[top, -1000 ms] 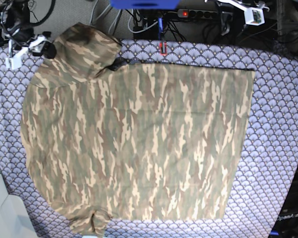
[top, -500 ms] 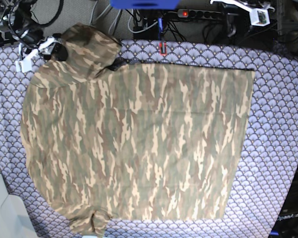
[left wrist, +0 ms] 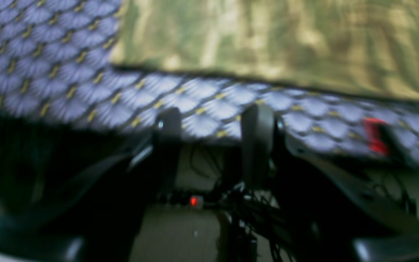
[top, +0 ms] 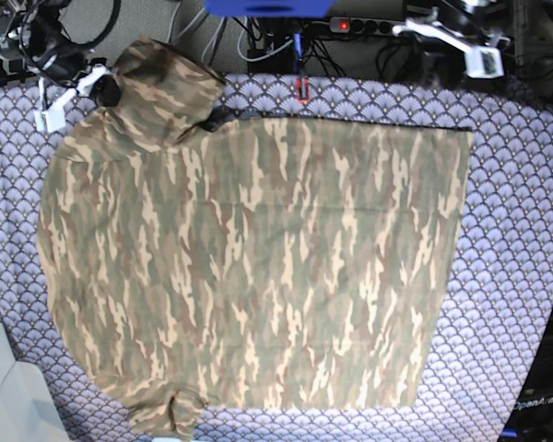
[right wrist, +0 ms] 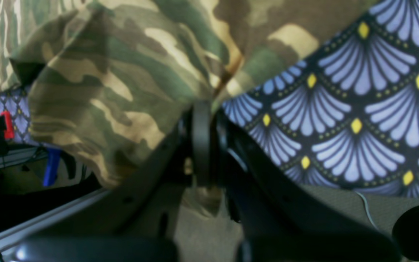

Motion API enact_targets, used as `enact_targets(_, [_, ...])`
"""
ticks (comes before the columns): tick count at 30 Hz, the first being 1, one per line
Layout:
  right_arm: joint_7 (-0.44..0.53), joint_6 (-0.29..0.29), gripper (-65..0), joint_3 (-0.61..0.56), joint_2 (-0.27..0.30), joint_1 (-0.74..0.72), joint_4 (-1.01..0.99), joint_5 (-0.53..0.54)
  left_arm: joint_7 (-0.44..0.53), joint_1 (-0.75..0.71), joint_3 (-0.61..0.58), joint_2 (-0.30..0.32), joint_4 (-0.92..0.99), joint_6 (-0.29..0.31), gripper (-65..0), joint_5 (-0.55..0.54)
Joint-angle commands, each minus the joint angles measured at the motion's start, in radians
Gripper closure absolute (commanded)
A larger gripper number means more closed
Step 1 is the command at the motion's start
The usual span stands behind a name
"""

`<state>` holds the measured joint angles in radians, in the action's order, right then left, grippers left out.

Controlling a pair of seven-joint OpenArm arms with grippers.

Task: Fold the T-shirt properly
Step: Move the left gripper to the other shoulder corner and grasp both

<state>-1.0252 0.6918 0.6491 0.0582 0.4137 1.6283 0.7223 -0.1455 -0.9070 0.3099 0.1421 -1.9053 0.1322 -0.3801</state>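
The camouflage T-shirt (top: 249, 249) lies spread flat on the purple fan-patterned tablecloth (top: 516, 230), with one sleeve (top: 161, 87) folded in at the far left corner. My right gripper (top: 103, 90) is at that sleeve's edge. In the right wrist view its jaws (right wrist: 202, 109) are shut on a pinch of the camouflage cloth (right wrist: 115, 83). My left gripper (top: 479, 63) hovers beyond the table's far right edge. In the left wrist view it (left wrist: 212, 122) stands open with nothing between its fingers, and the shirt's hem (left wrist: 267, 43) lies further in, blurred.
A red clamp (top: 302, 89) grips the far table edge near the middle. Cables and a power strip with a red light (top: 343, 25) lie behind the table. A pale box (top: 9, 396) sits at the near left corner.
My right gripper moved right to the sleeve's edge and shut on the cloth. The left arm shifted slightly down towards the table's far right edge.
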Motion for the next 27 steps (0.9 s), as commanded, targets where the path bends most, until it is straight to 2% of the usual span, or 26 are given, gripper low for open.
enact_targets(1, [0.003, 0.006, 0.0, 0.004, 0.012, 0.004, 0.011, 0.01, -0.012, 0.019, 0.047, -0.003, -0.023, 0.005, -27.2, -0.027])
enact_targets(6, [0.003, 0.006, 0.0, 0.004, 0.013, 0.006, 0.011, 0.01, -0.197, 0.131, 0.22, -0.04, -0.013, 0.01, -27.3, -0.132])
enact_targets(10, [0.003, 0.006, 0.0, 0.002, 0.013, 0.006, 0.011, 0.01, -0.279, 0.211, 0.282, -0.039, -0.012, 0.01, -33.9, -0.152])
enact_targets(13, [0.003, 0.006, 0.0, 0.002, 0.016, 0.006, 0.011, 0.01, -0.316, 0.26, 0.305, -0.04, 0.007, 0.01, -35.4, -0.152])
enact_targets(23, [0.007, 0.006, 0.0, 0.002, 0.056, 0.001, -0.099, 0.01, -0.325, 0.394, 0.301, -0.04, 0.226, 0.01, -35.3, -0.145])
enact_targets(27, [0.01, 0.006, 0.0, 0.002, 0.062, -0.009, -0.124, 0.01, -0.326, 0.432, 0.303, -0.04, 0.278, 0.083, -35.3, -0.144])
